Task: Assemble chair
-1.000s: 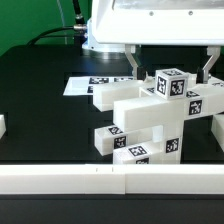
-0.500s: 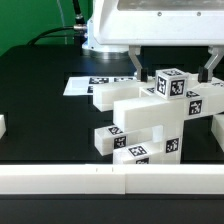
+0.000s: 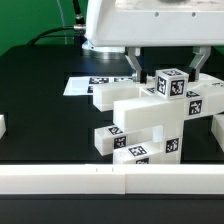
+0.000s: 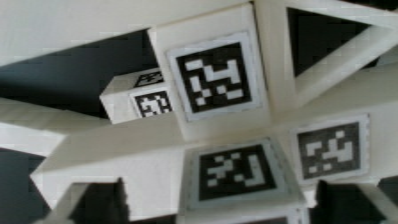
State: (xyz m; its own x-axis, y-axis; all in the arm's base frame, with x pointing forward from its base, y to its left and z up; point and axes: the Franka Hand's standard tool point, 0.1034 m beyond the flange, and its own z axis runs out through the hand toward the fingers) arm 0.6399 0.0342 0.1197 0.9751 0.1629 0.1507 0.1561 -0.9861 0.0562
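Black table [image 3: 40, 100] bears chair [image 3: 140, 115], marker board [image 3: 76, 86] behind.

You get a bright, evenly lit exterior view. Light falls from above: the chair [image 3: 140, 115] shows pale tops, greyer sides and soft shadows on the black table [image 3: 40, 110]. The arm [image 3: 150, 20] shows light grey, with visible shading. The picture is small and slightly soft, though the tags [image 3: 172, 85] still read clearly. Your wrist view sits very close, so edges and tags are blurred, and the gaps between blocks fall into deep shadow.
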